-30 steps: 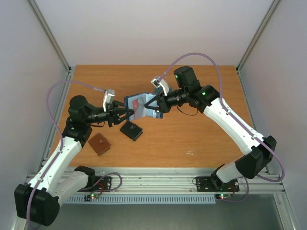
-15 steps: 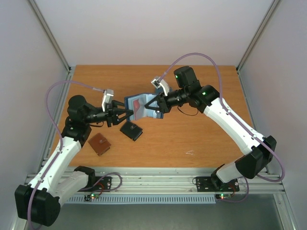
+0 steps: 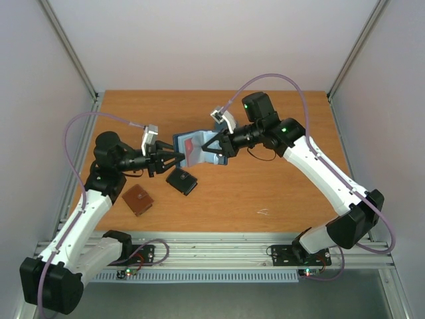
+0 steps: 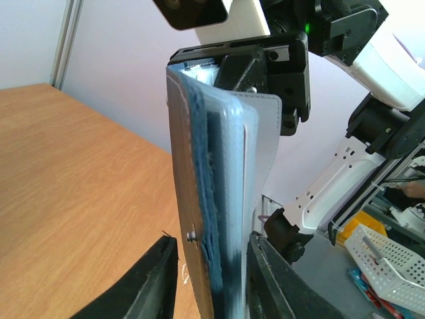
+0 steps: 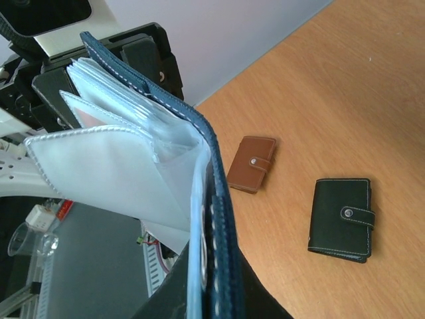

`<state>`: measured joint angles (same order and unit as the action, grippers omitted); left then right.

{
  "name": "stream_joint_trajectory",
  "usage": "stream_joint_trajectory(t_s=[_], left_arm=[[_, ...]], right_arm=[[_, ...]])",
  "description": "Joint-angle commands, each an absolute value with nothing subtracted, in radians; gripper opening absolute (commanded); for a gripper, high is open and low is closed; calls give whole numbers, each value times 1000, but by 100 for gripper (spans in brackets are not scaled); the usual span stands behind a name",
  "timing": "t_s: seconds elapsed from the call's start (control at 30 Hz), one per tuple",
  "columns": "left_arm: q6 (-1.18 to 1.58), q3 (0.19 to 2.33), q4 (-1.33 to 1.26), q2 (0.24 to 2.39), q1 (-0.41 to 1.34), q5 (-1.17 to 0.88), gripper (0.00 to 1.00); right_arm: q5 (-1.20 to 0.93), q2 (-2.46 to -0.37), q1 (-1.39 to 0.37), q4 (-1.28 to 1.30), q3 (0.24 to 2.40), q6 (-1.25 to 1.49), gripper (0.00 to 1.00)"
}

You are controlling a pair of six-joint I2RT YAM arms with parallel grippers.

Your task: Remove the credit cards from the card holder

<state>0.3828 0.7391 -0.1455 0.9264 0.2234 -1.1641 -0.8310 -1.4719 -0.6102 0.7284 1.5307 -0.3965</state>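
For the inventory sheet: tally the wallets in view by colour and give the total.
blue card holder: 2
black wallet: 1
brown wallet: 1
Total: 4

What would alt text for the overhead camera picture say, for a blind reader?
An open blue card holder hangs over a wooden table between two robot claws: the right claw grips one end, the left claw straddles the other. A black wallet and a brown wallet lie below.
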Motion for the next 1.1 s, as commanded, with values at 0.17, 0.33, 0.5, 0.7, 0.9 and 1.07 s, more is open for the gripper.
stream_joint_trajectory(t_s=[0.17, 0.33, 0.5, 0.7, 0.9, 1.07], left_arm=[[328, 765, -111, 895, 218, -1166, 26], [299, 770, -88, 897, 219, -1122, 23], [145, 811, 93, 906, 266, -991, 26], [153, 795, 20, 919, 305, -992, 34], [227, 778, -38, 925, 330, -959, 1], [-25, 824, 281, 927, 371, -430, 0]], right_arm=[[-863, -1430, -603, 710, 1520, -402, 1], [-866, -1434, -603, 708, 1521, -395, 1], [-862, -1455, -607, 706, 1530, -388, 1], [-841, -1489, -639, 719, 1552, -403, 1], [-849, -1497, -644, 699, 1537, -400, 26], [-779, -1436, -586, 641, 1452, -341, 89]])
